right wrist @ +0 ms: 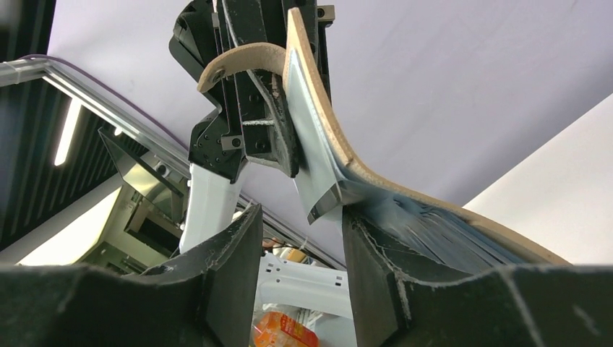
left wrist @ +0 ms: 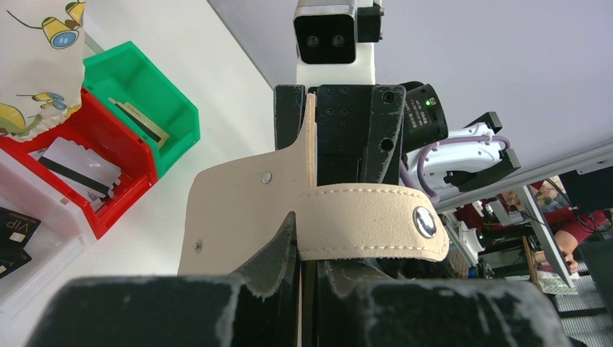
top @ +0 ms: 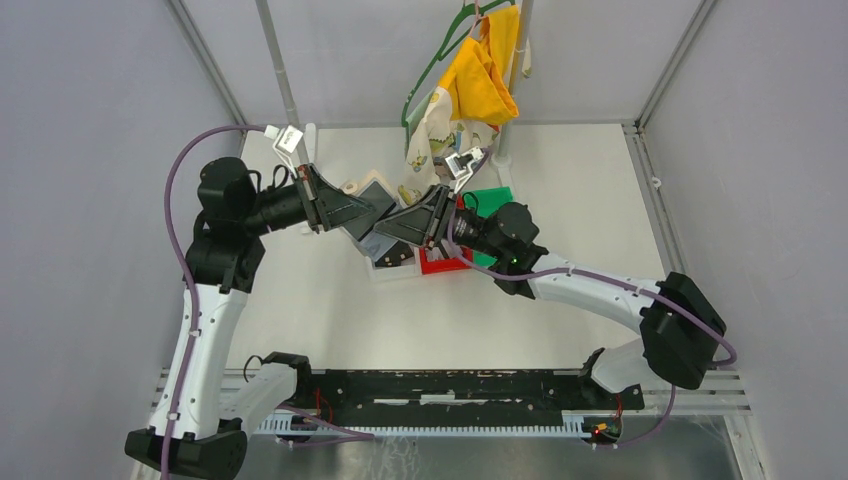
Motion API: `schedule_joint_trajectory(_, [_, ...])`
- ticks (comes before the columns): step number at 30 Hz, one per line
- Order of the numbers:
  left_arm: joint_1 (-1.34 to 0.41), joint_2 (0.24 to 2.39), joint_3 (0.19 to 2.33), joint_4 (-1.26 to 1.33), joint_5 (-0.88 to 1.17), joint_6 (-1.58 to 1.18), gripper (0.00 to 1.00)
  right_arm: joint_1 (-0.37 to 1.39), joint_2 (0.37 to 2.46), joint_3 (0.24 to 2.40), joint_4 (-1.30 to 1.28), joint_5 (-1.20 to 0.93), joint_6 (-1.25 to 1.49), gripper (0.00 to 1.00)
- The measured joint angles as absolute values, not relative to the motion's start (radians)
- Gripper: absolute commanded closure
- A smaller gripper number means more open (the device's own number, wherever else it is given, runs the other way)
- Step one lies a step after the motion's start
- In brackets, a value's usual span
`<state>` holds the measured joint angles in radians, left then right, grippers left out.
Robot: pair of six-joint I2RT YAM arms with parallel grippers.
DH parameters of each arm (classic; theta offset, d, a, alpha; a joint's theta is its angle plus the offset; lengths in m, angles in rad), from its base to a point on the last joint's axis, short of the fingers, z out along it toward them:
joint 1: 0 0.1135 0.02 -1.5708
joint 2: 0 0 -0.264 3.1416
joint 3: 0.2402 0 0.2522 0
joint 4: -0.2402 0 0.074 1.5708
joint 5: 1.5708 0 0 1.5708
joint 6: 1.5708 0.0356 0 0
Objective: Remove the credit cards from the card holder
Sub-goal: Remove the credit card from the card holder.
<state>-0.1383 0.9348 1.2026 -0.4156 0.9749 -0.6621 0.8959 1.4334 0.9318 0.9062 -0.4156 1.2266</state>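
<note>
My left gripper (left wrist: 307, 253) is shut on the tan card holder (left wrist: 238, 210), held up in the air with its snap strap (left wrist: 425, 222) curling to the right. In the top view the card holder (top: 377, 192) hangs above the bins between both grippers. My right gripper (right wrist: 302, 217) stands open just under the holder's shiny inner sleeves (right wrist: 426, 220). A pale silvery corner (right wrist: 325, 196), card or sleeve, hangs at the tip of its right finger (right wrist: 376, 267), not clamped. Credit cards lie in the bins: black ones (left wrist: 14, 231) in the white bin, a pale one (left wrist: 76, 166) in the red bin.
White (left wrist: 43, 217), red (left wrist: 137, 163) and green (left wrist: 181, 116) bins stand in a row under the grippers; the green one holds a card (left wrist: 137, 119). A rack with hanging yellow and printed cloths (top: 480, 80) stands at the back.
</note>
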Motion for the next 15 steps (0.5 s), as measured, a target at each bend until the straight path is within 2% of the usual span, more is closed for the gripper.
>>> schedule_joint_trajectory(5, [-0.136, 0.929, 1.203, -0.413, 0.977, -0.662, 0.98, 0.896, 1.459, 0.932, 0.942, -0.41, 1.248, 0.68])
schedule_joint_trajectory(11, [-0.136, 0.918, 1.2, -0.404, 0.978, -0.662, 0.98, 0.896, 1.47, 0.932, 0.976, -0.406, 1.264, 0.79])
schedule_joint_trajectory(15, [-0.136, 0.917, 1.191, -0.4, 0.979, -0.667, 0.94, 0.896, 1.47, 0.933, 0.992, -0.399, 1.271, 0.92])
